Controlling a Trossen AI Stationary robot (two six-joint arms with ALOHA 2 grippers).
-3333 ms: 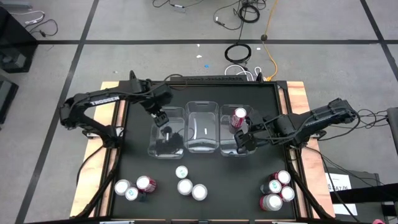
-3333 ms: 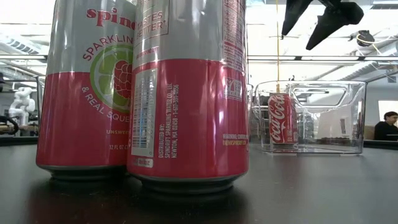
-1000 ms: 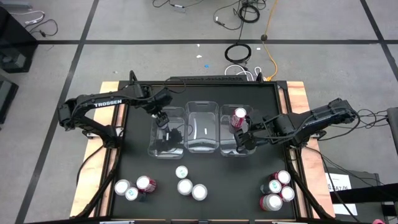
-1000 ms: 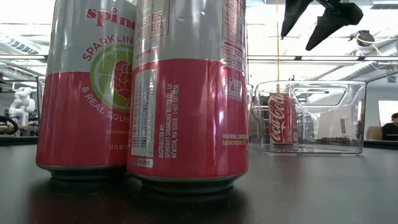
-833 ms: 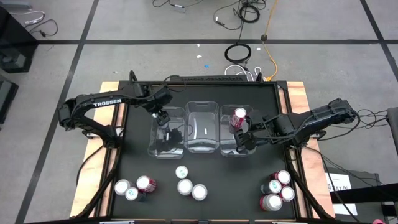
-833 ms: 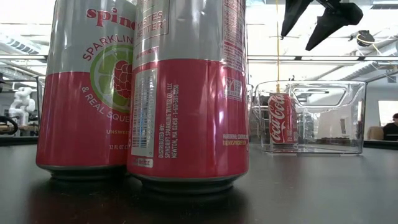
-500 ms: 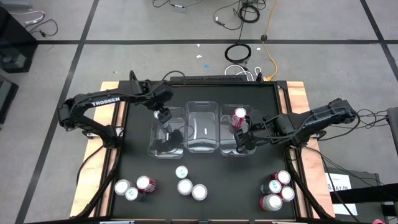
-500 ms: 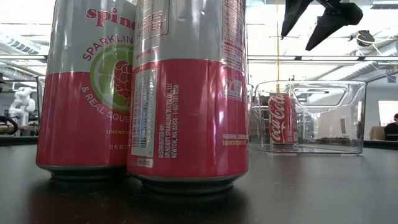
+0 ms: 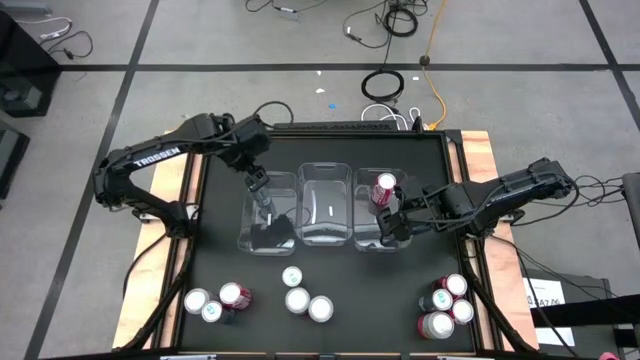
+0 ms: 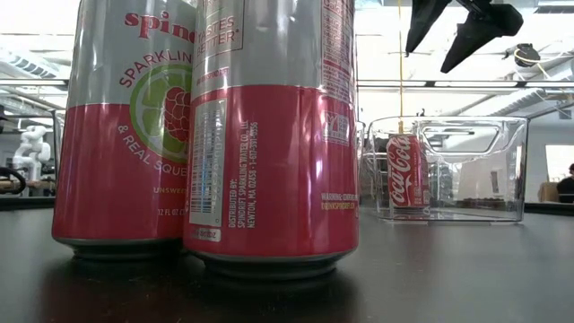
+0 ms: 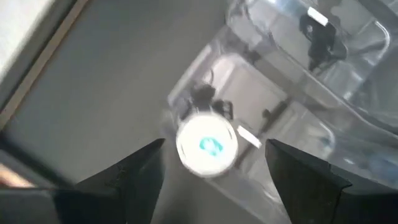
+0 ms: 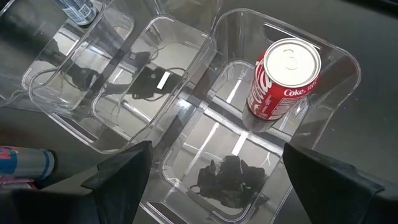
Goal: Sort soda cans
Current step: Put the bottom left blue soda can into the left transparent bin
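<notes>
Overhead, three clear bins [image 9: 325,205] are seen mid-frame, one teal-topped can [image 11: 206,146] in the left bin, one red can [image 9: 384,189] in the right; ten silver-topped cans [image 9: 298,297] are clustered along the lower edge. Left gripper [image 9: 262,192] and right gripper [image 9: 392,226] are held with fingers apart, empty.

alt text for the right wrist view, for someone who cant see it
A red Coca-Cola can stands upright in one end of a clear plastic bin, seen from above between the right gripper's open dark fingers. Two more clear bins sit alongside on the black table.
</notes>
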